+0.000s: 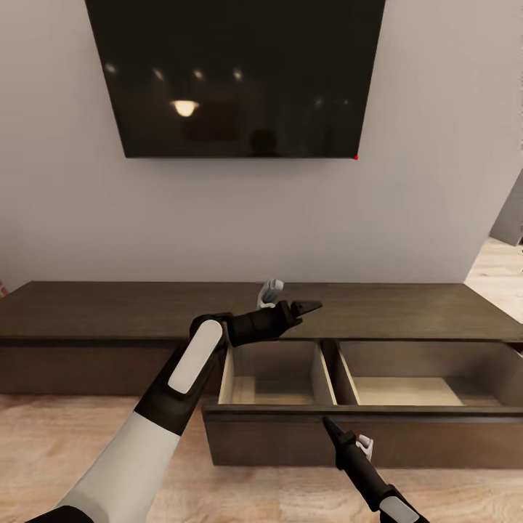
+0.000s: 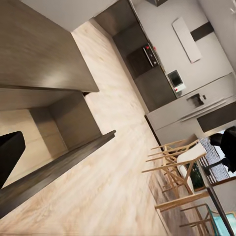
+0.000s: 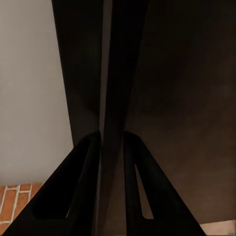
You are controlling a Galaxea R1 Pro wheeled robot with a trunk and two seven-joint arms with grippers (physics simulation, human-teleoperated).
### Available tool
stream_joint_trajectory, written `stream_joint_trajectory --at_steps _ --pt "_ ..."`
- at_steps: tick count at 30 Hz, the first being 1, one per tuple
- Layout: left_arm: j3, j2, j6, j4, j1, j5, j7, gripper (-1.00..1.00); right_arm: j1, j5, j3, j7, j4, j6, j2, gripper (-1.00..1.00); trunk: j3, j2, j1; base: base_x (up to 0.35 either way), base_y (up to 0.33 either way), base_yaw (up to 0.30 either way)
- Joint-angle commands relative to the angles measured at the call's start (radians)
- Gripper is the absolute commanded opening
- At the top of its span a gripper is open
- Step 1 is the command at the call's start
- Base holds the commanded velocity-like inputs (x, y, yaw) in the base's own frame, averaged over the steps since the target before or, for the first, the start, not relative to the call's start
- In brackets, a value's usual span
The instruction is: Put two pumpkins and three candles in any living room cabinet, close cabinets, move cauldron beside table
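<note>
The long dark-brown cabinet [image 1: 109, 309] runs along the wall under a television. One drawer [image 1: 407, 392] is pulled out, and its two pale beige compartments look bare. My left gripper [image 1: 309, 306] hovers over the drawer's back edge at cabinet-top height, open, with nothing between its fingers. One dark fingertip [image 2: 9, 155] shows beside the drawer's inside [image 2: 29, 128]. My right gripper [image 1: 328, 423] is closed on the edge of the drawer front [image 1: 276, 436], pointing up. Its fingers [image 3: 93, 162] sit close against that dark panel. The pumpkins, candles, cauldron and table are out of view.
A black television [image 1: 236, 73] hangs above the cabinet. Light wooden floor [image 1: 73, 450] lies in front of it. Seen from the left wrist, the floor leads to a kitchen wall with an oven [image 2: 147, 56] and wooden chairs [image 2: 172, 167].
</note>
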Motion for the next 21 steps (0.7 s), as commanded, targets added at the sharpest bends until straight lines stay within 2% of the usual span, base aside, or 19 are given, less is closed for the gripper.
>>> stream_joint_trajectory --at_steps 1,6,21 --pt "0.001 0.0 0.003 0.0 -0.001 -0.005 -0.005 1.0 0.0 0.003 -0.01 0.006 0.002 0.01 0.0 -1.0 -0.001 0.0 -0.001 -0.213 0.0 0.0" --pt "0.001 0.0 0.003 0.001 -0.001 -0.005 -0.004 1.0 0.0 0.003 -0.01 0.006 0.002 0.01 0.0 -1.0 -0.001 0.0 -0.001 -0.09 0.0 0.0" --pt "-0.004 0.0 0.003 0.0 -0.001 -0.005 -0.004 1.0 0.0 0.003 -0.01 0.005 0.002 0.01 0.0 -1.0 -0.001 0.0 -0.001 -0.003 0.0 0.0"
